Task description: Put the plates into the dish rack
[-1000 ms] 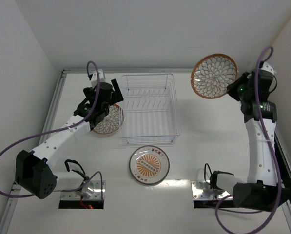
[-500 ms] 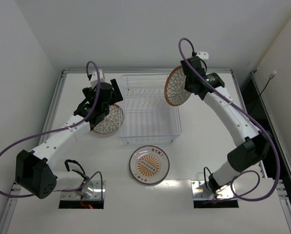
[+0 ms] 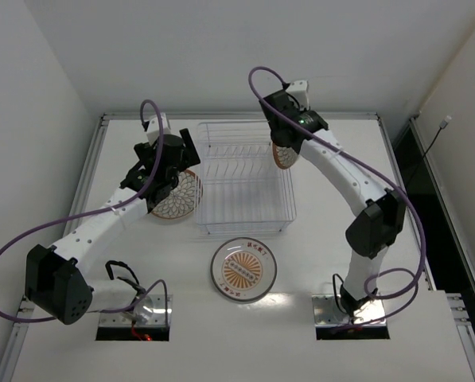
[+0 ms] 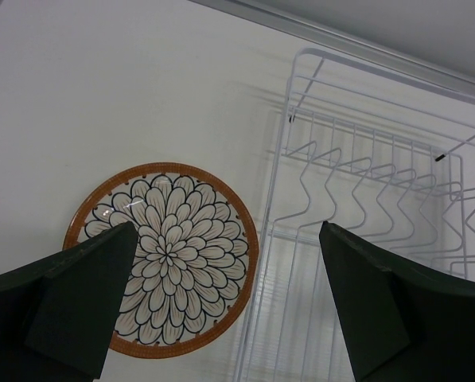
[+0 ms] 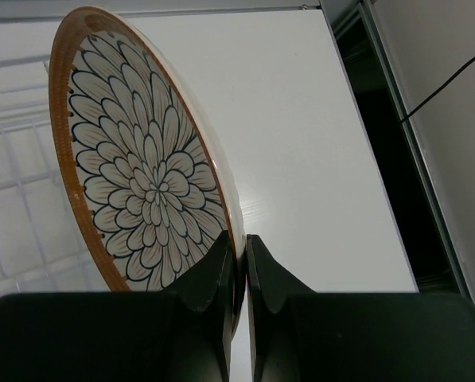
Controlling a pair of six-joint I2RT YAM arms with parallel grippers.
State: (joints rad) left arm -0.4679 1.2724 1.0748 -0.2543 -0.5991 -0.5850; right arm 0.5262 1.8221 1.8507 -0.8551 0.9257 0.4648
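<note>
The wire dish rack (image 3: 245,177) stands at the table's middle back; it also shows in the left wrist view (image 4: 380,207). My right gripper (image 3: 289,131) is shut on the rim of a brown-rimmed petal plate (image 3: 286,153), held on edge over the rack's right back corner; in the right wrist view the plate (image 5: 142,175) stands upright between the fingers (image 5: 239,255). My left gripper (image 3: 169,163) is open above a second brown-rimmed petal plate (image 3: 178,196), lying flat left of the rack (image 4: 161,259). The orange sunburst plate (image 3: 243,270) lies flat in front of the rack.
A raised metal rail (image 3: 102,143) borders the table's left and back. White walls close in on the left, back and right. A dark gap (image 5: 396,143) runs along the table's right edge.
My right arm has swung left from the far right with the petal plate and now holds it on edge over the rack's right back corner. The left arm has not moved.
</note>
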